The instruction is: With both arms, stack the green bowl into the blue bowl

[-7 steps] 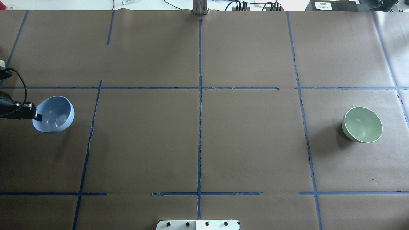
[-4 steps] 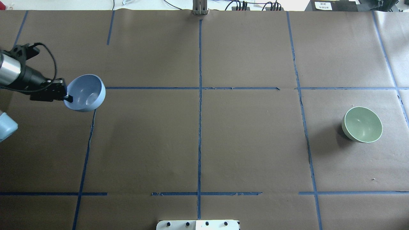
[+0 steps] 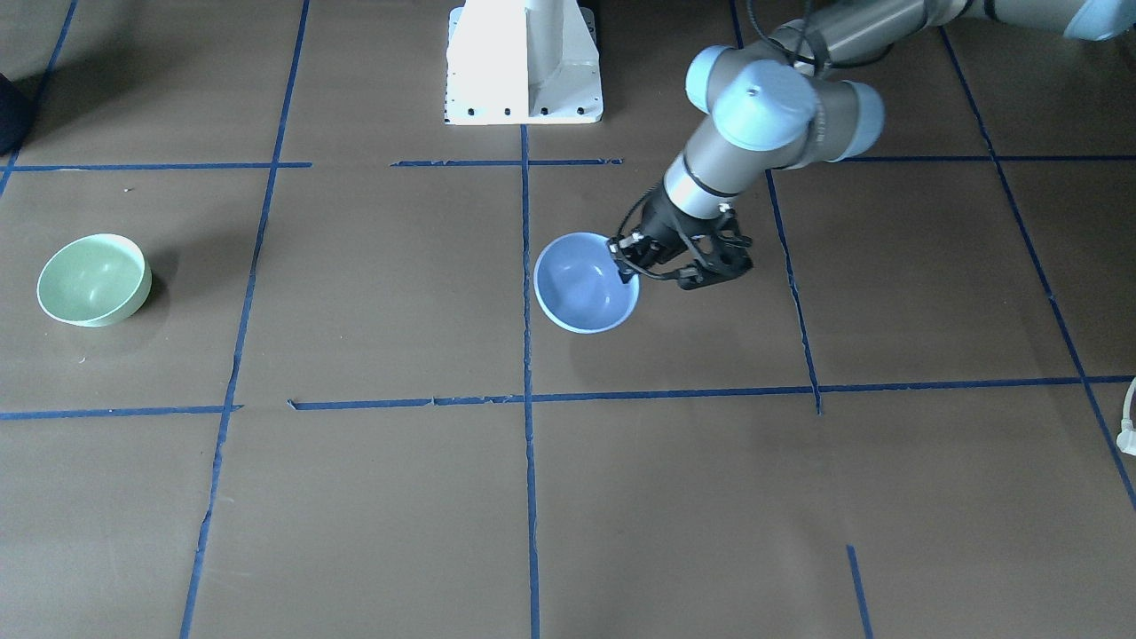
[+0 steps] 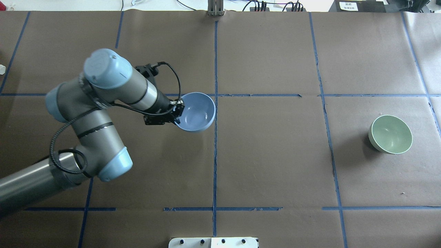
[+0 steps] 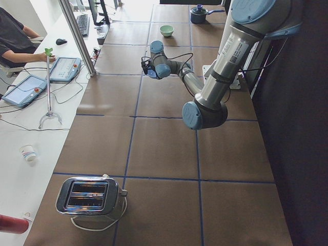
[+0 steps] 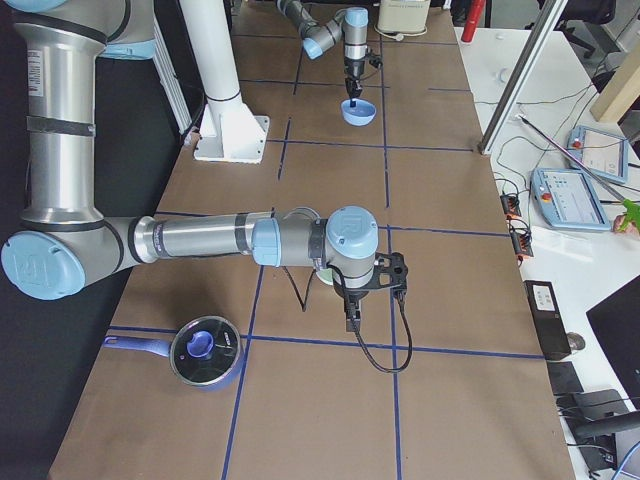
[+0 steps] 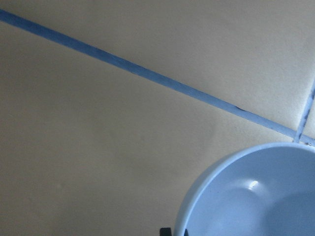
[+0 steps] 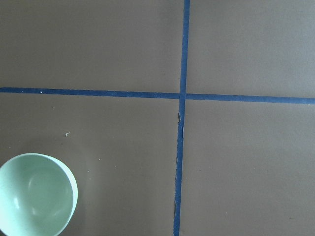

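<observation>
Midway through the first step: carrying the blue bowl (image 4: 197, 112) toward the table's middle, pinched at its rim by the left gripper (image 4: 177, 116), one finger inside the wall and one outside. Bowl just beyond the fingertips, mouth up and slightly tilted, right beside the centre tape line (image 4: 215, 155); probably clear of the surface, though hard to confirm. Next, by this reading: lower, set flat, spread the fingers, back away. Green bowl (image 4: 390, 134) upright on the table, untouched, well apart from the left fingers. Right gripper (image 6: 350, 318) seen only from the side camera, so impossible to tell whether spread or pressed together; in its wrist view, green bowl off to one side. Needs a shift over that rim before any pinch, then a lift and a centred drop into the blue one.
</observation>
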Robot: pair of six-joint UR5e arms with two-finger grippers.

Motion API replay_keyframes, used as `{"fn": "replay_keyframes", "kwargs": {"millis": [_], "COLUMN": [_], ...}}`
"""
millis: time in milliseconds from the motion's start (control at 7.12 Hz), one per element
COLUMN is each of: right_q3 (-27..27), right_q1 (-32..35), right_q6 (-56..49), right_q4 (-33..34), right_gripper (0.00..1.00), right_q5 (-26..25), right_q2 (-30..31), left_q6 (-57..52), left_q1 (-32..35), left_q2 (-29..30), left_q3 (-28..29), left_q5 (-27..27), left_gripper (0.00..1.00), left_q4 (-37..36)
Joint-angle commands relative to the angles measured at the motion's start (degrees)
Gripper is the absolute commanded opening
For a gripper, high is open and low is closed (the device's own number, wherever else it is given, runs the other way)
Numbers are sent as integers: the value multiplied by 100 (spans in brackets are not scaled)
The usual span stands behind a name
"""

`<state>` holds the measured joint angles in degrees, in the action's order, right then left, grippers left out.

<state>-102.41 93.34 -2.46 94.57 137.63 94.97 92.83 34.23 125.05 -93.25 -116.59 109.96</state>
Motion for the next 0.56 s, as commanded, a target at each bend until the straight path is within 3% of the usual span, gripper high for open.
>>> {"fn": "replay_keyframes", "kwargs": {"millis": [0,421], "right_q3": [10,1], "right_q1": [0,0], "right_q6": [0,0], "right_q4": [0,0], "right_gripper": [100,100], "right_q5": [79,80], "right_q2": [13,13], "left_q6": [253,70], "left_q1": [-618,-628], "left_q2": [564,398], "left_q3": [482,501], "left_q5": [707,734], "left_gripper": [4,14], "left_q4": [-62,-71]}}
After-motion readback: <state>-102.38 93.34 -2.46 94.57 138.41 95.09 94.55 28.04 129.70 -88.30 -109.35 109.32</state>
